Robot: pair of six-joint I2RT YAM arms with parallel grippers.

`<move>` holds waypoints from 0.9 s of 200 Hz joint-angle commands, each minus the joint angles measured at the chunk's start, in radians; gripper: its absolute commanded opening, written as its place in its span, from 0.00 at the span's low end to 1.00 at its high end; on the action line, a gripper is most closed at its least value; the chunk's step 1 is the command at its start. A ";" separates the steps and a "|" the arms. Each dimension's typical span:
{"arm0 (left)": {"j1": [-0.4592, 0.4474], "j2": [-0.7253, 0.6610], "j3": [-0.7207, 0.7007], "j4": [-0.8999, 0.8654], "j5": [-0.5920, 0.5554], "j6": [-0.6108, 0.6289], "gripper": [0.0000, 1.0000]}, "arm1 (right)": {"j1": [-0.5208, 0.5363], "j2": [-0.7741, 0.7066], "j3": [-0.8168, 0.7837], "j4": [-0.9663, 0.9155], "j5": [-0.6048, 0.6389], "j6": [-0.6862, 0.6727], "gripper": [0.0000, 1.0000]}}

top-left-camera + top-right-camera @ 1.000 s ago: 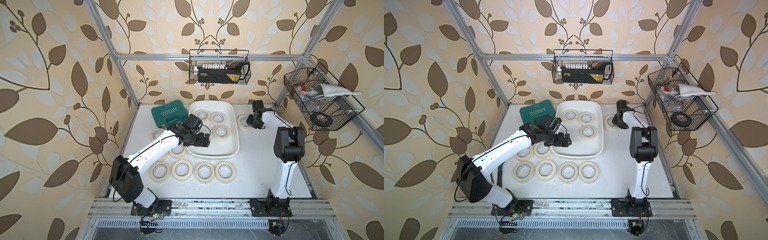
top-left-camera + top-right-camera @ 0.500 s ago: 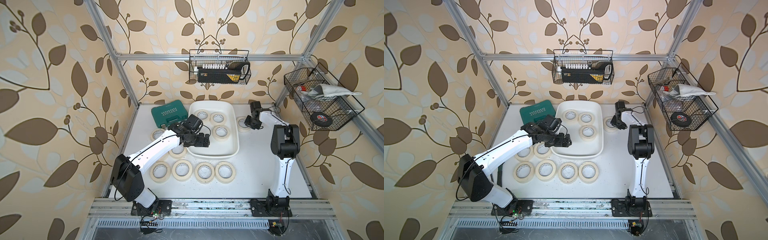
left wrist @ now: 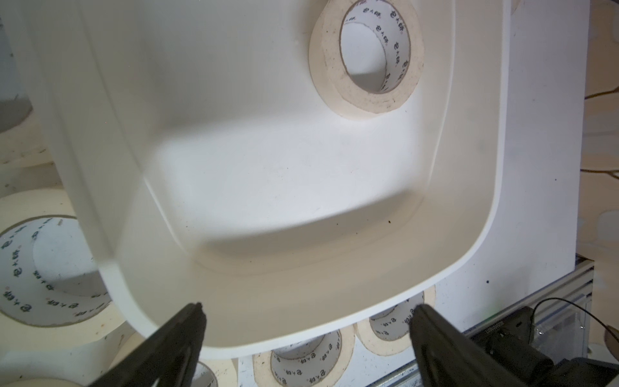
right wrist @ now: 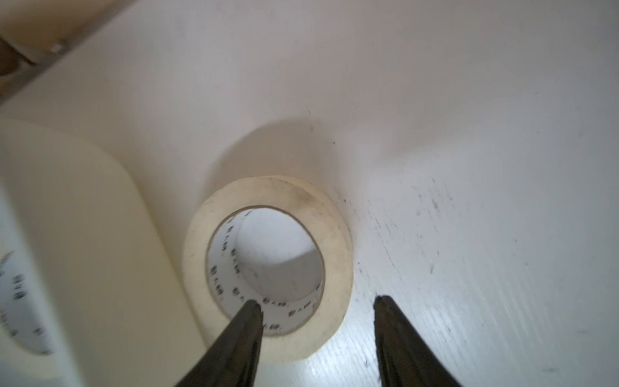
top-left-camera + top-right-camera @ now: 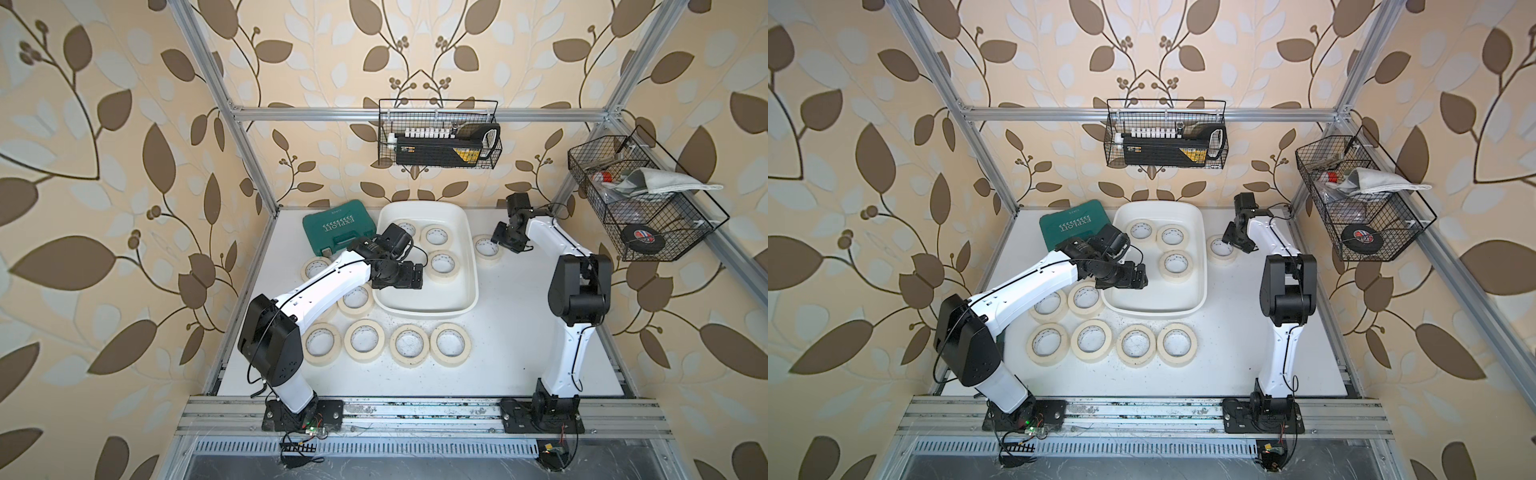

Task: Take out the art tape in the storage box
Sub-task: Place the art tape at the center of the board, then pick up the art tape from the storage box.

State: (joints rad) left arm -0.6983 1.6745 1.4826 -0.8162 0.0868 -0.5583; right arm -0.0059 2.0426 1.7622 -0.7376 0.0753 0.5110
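1. Cream masking-paper art tape [image 5: 443, 264], flat rings with white printed cores: three rolls lie flat in the far half of the storage box [image 5: 428, 306], a large white rounded-rectangular plastic tub with shallow sloping walls. One of the three is partly hidden behind the left arm.
2. More art tape of the same kind lies out on the white surface [image 5: 519, 332]. A lone roll [image 5: 486, 247] lies flat just beside the box's right wall. Four rolls sit in a row in front of the box, and others lie at its left, partly under the left arm.
3. Right claw [image 4: 316, 300], black, two-fingered: jaws partly apart above the lone roll, one finger over the core hole and the other outside the ring. It grips nothing; whether it touches the roll cannot be told.
4. Left claw [image 3: 307, 305], black: jaws spread wide and empty, over the left side of the storage box.
5. Teal hard plastic case [image 5: 338, 226], lying flat near the box's far-left corner.
6. Black wire basket [image 5: 440, 135] hung on the back rail.
7. Second black wire basket [image 5: 640, 199] on the right frame, holding a black tape roll [image 5: 638, 240] with a red-blue label and a grey cloth [image 5: 665, 185].
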 commanded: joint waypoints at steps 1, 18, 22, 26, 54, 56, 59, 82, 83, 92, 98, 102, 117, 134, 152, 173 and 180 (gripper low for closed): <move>0.019 0.038 0.076 -0.023 -0.017 0.002 0.99 | 0.004 -0.161 -0.035 -0.021 -0.071 -0.020 0.56; 0.028 0.074 0.113 -0.013 -0.007 0.002 0.99 | 0.007 -0.259 -0.100 -0.026 -0.107 -0.027 0.56; 0.031 0.083 0.121 -0.011 -0.004 0.002 0.99 | 0.009 -0.282 -0.118 -0.025 -0.117 -0.030 0.56; 0.033 0.093 0.130 -0.008 -0.001 0.001 0.99 | 0.012 -0.307 -0.139 -0.023 -0.125 -0.033 0.56; 0.054 0.173 0.202 -0.002 0.020 -0.014 0.99 | 0.041 -0.465 -0.276 -0.035 -0.153 -0.056 0.56; 0.055 0.181 0.207 -0.002 0.020 -0.013 0.99 | 0.044 -0.476 -0.286 -0.035 -0.154 -0.059 0.56; 0.056 0.189 0.212 0.001 0.021 -0.013 0.99 | 0.047 -0.489 -0.300 -0.039 -0.156 -0.061 0.56; 0.065 0.251 0.250 0.030 0.030 -0.009 0.96 | 0.078 -0.597 -0.397 -0.065 -0.166 -0.070 0.56; 0.065 0.255 0.252 0.032 0.029 -0.007 0.96 | 0.079 -0.601 -0.400 -0.066 -0.167 -0.070 0.56; 0.067 0.283 0.269 0.041 0.029 -0.006 0.95 | 0.091 -0.642 -0.437 -0.074 -0.171 -0.067 0.56; 0.069 0.301 0.283 0.044 0.032 -0.005 0.95 | 0.096 -0.666 -0.462 -0.075 -0.176 -0.063 0.56; 0.069 0.315 0.294 0.046 0.032 -0.005 0.94 | 0.103 -0.682 -0.476 -0.075 -0.180 -0.061 0.56; 0.071 0.369 0.338 0.051 0.030 -0.010 0.93 | 0.124 -0.731 -0.522 -0.079 -0.186 -0.053 0.56; 0.070 0.433 0.395 0.055 0.041 -0.006 0.90 | 0.140 -0.765 -0.547 -0.104 -0.181 -0.048 0.56; 0.072 0.501 0.466 0.043 0.047 0.006 0.88 | 0.148 -0.786 -0.561 -0.116 -0.177 -0.044 0.56; 0.071 0.564 0.524 0.051 0.050 0.023 0.86 | 0.156 -0.798 -0.565 -0.133 -0.169 -0.043 0.56; 0.071 0.584 0.543 0.058 0.055 0.039 0.86 | 0.157 -0.801 -0.567 -0.135 -0.168 -0.043 0.56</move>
State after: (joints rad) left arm -0.6338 2.2177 1.9518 -0.7734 0.1146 -0.5613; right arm 0.1432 1.2579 1.2160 -0.8406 -0.0940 0.4637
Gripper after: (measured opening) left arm 0.866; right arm 0.559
